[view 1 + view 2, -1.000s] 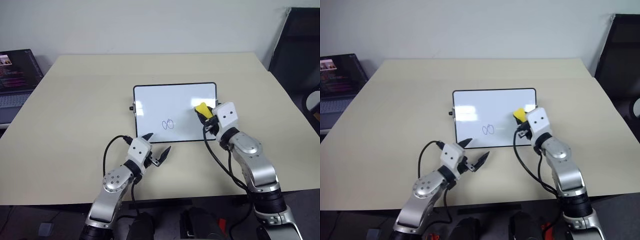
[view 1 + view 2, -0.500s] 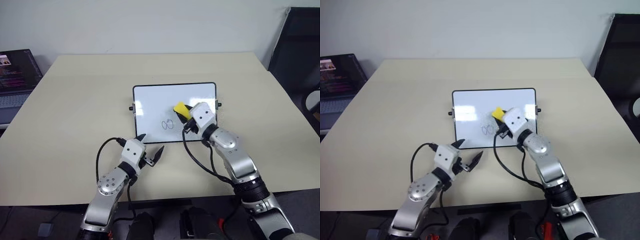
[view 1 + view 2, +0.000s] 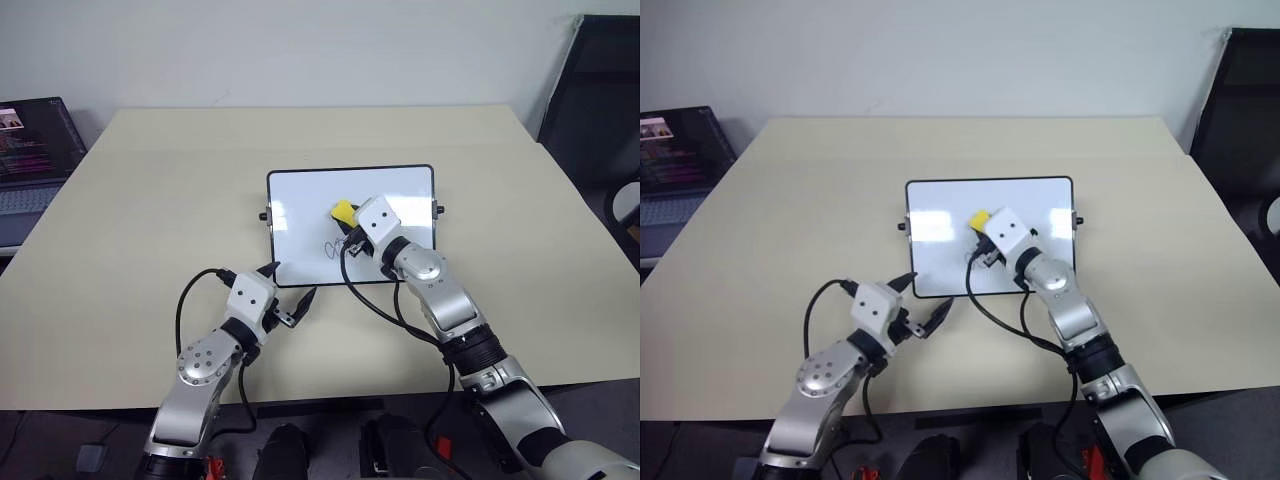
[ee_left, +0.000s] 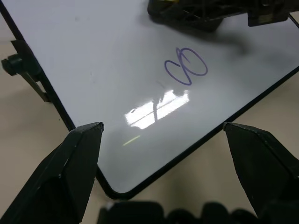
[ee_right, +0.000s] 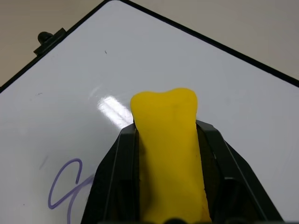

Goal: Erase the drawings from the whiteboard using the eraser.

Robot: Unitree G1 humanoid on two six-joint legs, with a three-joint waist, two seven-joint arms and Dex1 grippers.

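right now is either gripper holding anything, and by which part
The right gripper pinches the yellow eraser by its two long sides. The left gripper is open, holding nothing.

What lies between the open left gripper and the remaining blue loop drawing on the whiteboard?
Only bare whiteboard with a glare patch: in the left wrist view, the left gripper looks across it to the drawing.

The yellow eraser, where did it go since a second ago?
The right gripper, shut on the eraser, slid it left across the whiteboard, up to the blue drawing. The open left gripper drifted slightly left. Whiteboard and drawing stayed put.
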